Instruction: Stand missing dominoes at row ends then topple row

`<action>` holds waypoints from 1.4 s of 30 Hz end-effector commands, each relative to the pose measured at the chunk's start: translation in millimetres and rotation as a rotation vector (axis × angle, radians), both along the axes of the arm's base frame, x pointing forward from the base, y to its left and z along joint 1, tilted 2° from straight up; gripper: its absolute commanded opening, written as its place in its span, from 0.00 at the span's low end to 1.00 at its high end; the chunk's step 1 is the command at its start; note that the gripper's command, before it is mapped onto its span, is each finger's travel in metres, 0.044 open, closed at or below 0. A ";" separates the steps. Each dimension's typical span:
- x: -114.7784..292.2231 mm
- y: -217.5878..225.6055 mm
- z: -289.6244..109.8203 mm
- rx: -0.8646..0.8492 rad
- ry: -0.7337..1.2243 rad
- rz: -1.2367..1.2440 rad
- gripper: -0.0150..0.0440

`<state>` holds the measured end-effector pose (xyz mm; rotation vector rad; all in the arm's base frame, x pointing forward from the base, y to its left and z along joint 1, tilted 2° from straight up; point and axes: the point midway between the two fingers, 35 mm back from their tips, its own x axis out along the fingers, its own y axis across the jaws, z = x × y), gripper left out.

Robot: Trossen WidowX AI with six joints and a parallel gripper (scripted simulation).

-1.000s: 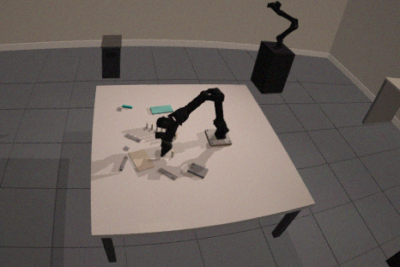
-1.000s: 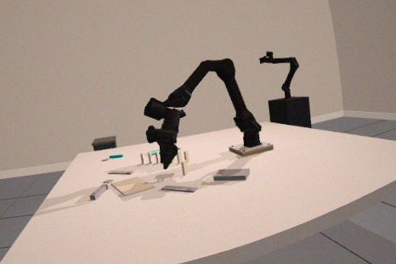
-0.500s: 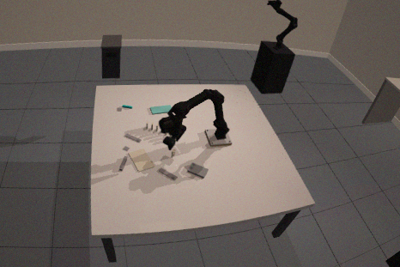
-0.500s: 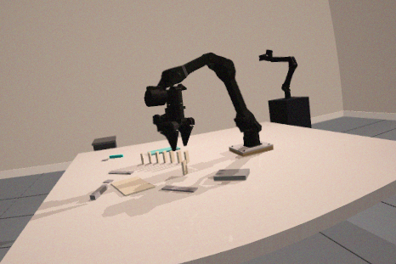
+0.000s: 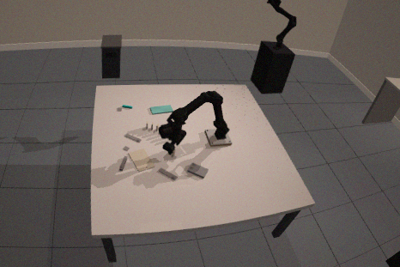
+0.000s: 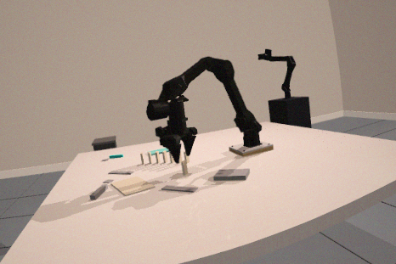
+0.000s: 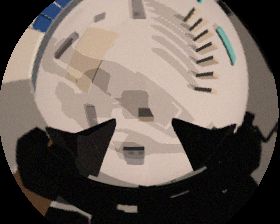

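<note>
A row of several thin cream dominoes [image 5: 152, 127] [image 6: 149, 158] [image 7: 205, 60] stands upright, evenly spaced; in the wrist view it runs down the right side. One lone domino [image 6: 184, 168] [image 7: 145, 115] stands upright apart from the row, nearer the tan mat's side; the gripper mostly hides it in the top view. My gripper [image 6: 183, 158] [image 7: 144, 121] is open and empty, pointing down. Its fingertips are just above the lone domino, which shows between them in the wrist view. In the exterior view the fingers partly hide the near end of the row.
A tan mat [image 5: 139, 158] [image 6: 131, 186] lies left of the gripper. Grey bars [image 5: 132, 137] [image 5: 123, 163] [image 5: 167, 173] lie around it. A grey box [image 5: 197, 170] [image 6: 231, 175] [image 7: 134, 156] lies near the arm base. A teal plate [image 5: 161, 109] and small teal bar [image 5: 127, 106] lie behind the row.
</note>
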<state>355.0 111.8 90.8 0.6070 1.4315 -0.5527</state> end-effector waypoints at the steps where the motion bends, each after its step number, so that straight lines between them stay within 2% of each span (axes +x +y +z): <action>1: -1.0 -1.5 -17.8 -0.006 0.006 -0.007 1.00; 14: -0.4 -1.6 -32.7 -0.006 0.006 -0.007 1.00; 27: -0.4 -1.6 -32.7 -0.006 0.006 -0.007 0.44; 37: 0.0 -1.5 -30.6 -0.006 0.006 -0.007 0.44; 42: 4.0 1.0 28.2 -0.004 0.006 -0.005 0.44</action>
